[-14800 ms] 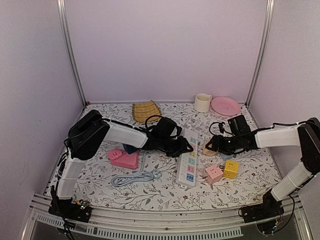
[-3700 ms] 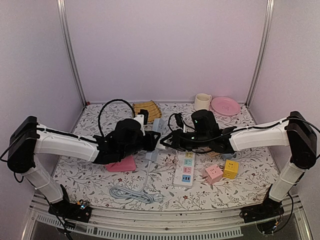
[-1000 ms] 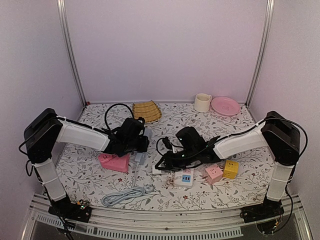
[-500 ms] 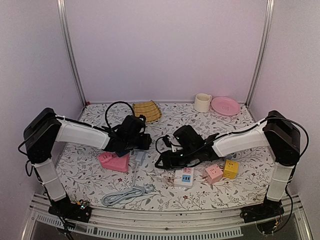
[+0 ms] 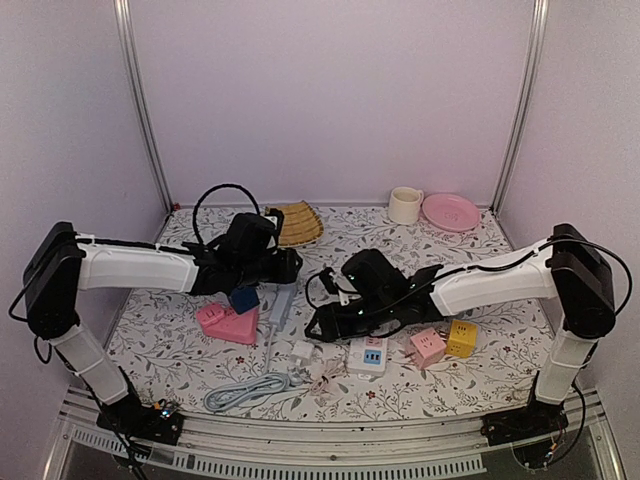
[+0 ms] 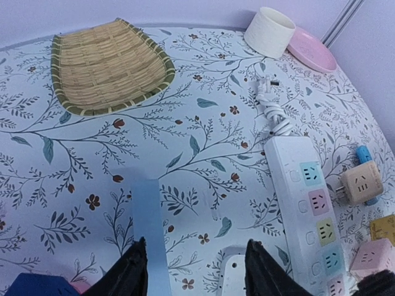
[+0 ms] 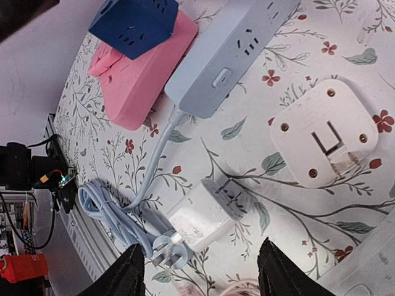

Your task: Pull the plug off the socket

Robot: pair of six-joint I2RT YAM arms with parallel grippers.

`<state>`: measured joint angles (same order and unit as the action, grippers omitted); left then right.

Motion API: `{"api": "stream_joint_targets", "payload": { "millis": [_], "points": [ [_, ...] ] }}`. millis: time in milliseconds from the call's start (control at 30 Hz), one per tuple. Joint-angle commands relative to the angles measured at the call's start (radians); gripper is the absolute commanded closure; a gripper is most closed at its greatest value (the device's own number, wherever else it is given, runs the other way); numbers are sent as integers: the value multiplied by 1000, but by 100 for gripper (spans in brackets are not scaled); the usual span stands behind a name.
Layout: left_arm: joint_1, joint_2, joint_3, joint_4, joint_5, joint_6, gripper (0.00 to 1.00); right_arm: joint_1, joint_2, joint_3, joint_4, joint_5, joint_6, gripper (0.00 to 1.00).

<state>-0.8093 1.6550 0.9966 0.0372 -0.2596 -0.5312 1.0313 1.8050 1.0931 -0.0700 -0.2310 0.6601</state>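
The socket [image 6: 307, 213], a long white strip with pastel outlet panels, lies on the floral table. In the top view only its near end [image 5: 371, 354] shows past my right arm. A white plug block [image 7: 207, 213] lies free on its side on the table, prongs bare, clear of the socket; it also shows in the top view [image 5: 303, 350]. My right gripper [image 7: 203, 274] is open and empty just above it [image 5: 318, 325]. My left gripper [image 6: 196, 274] is open and empty, hovering left of the socket [image 5: 288, 265].
A slim grey-blue strip [image 7: 228, 55] with a coiled blue cable [image 7: 117, 216] lies by a pink block [image 7: 139, 77] and a dark blue cube [image 7: 136, 21]. A flat white adapter [image 7: 324, 139] lies nearby. Pink [image 5: 427, 347] and yellow [image 5: 461, 338] cubes sit right; basket [image 5: 292, 222], cup [image 5: 405, 205] and plate [image 5: 450, 211] behind.
The white plug block now lies free on the table in front of my right gripper. My left gripper has pulled back and up, away from the strips.
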Motion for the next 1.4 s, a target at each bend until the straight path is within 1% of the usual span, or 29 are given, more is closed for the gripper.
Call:
{"api": "stream_joint_targets", "payload": {
  "millis": [0, 167, 300, 467, 567, 700, 833, 933, 1033, 1133, 1267, 1367],
  "points": [
    [12, -53, -3, -37, -22, -7, 46, 61, 3, 49, -38, 26, -9, 36],
    [40, -90, -32, -70, -42, -35, 45, 87, 31, 79, -38, 29, -1, 36],
    [55, -128, -62, -91, -43, -52, 45, 86, 16, 90, -47, 77, -10, 34],
    [71, -187, -102, -147, -61, -75, 40, 68, -12, 97, -58, 115, -34, 28],
    [105, -231, -149, -167, -50, -101, 36, 47, -27, 90, -59, 114, -40, 21],
    [166, -307, -246, -155, 6, -134, 27, 27, -43, 77, -59, 116, -49, 17],
    [222, -389, -345, -123, 72, -153, 13, 14, -48, 69, -60, 113, -53, 15],
    [266, -432, -405, -63, 168, -153, 4, 9, -47, 67, -59, 113, -54, 13],
    [296, -444, -444, 23, 275, -130, 3, 7, -46, 68, -59, 112, -56, 11],
    [299, -422, -444, 71, 325, -88, 3, 4, -43, 68, -59, 111, -57, 11],
    [300, -372, -417, 81, 319, -38, 3, 4, -46, 62, -59, 111, -60, 10],
    [301, -330, -388, 77, 281, -7, 3, 0, -53, 54, -59, 113, -60, 10]
  ]
}}
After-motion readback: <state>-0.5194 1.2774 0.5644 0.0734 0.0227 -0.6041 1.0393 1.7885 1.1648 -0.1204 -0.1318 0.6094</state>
